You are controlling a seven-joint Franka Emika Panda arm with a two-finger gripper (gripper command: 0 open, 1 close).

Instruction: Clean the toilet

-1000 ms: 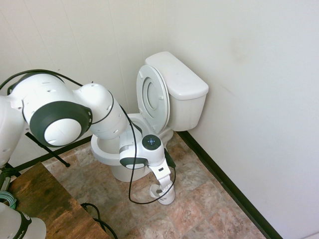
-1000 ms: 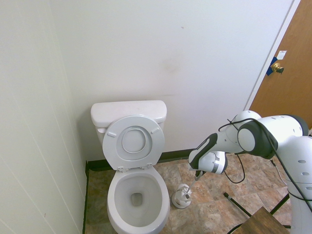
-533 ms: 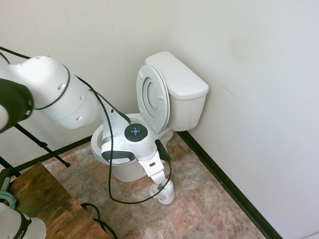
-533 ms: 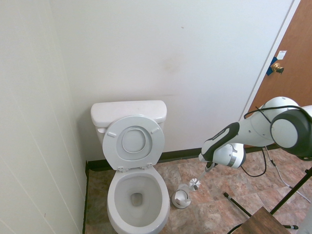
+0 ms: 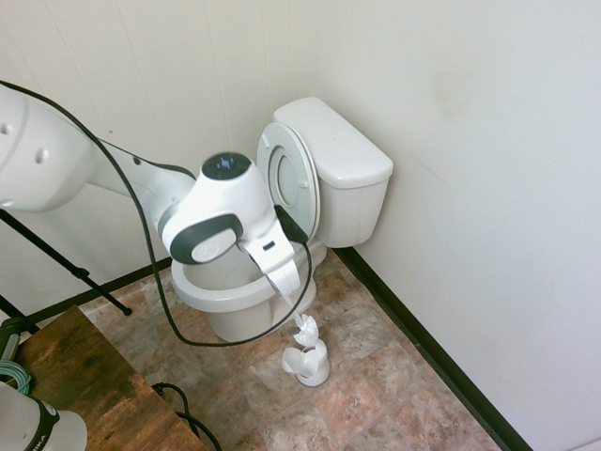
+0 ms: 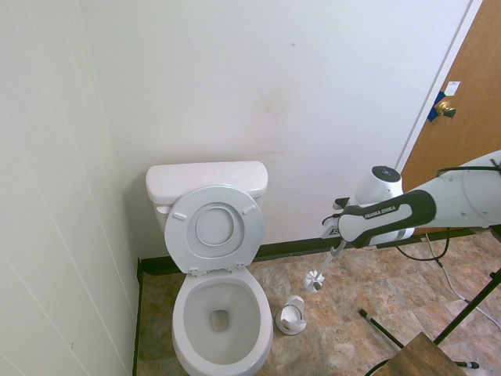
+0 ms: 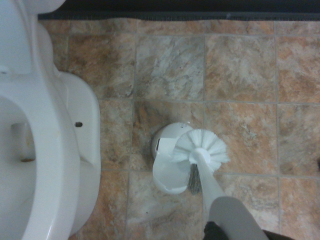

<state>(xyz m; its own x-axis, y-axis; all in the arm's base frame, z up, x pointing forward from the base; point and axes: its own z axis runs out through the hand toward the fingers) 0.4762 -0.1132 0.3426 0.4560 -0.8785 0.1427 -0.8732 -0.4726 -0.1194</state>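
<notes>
The white toilet (image 6: pixel 221 333) stands against the wall with its lid (image 6: pixel 215 227) and ring seat raised, so the oval bowl (image 5: pixel 235 287) is open. Its rim (image 7: pixel 50 150) also shows in the wrist view. My gripper (image 6: pixel 338 244) is shut on the handle of a white toilet brush. The brush head (image 6: pixel 315 279) hangs in the air to the right of the bowl, just above its small white holder (image 6: pixel 291 315) on the floor. The wrist view shows the brush head (image 7: pixel 200 147) over the holder (image 7: pixel 167 167). In the first exterior view the brush head (image 5: pixel 305 329) hangs beside the bowl.
The floor is brown stone-look tile (image 6: pixel 352 290) with a dark baseboard (image 5: pixel 423 352) along the walls. A wooden table corner (image 5: pixel 84 385) sits near the arm's base. A brown door (image 6: pixel 462 117) is at the far right.
The arm has risen and drawn the brush up out of its holder. The brush head now hangs clear above the holder.
</notes>
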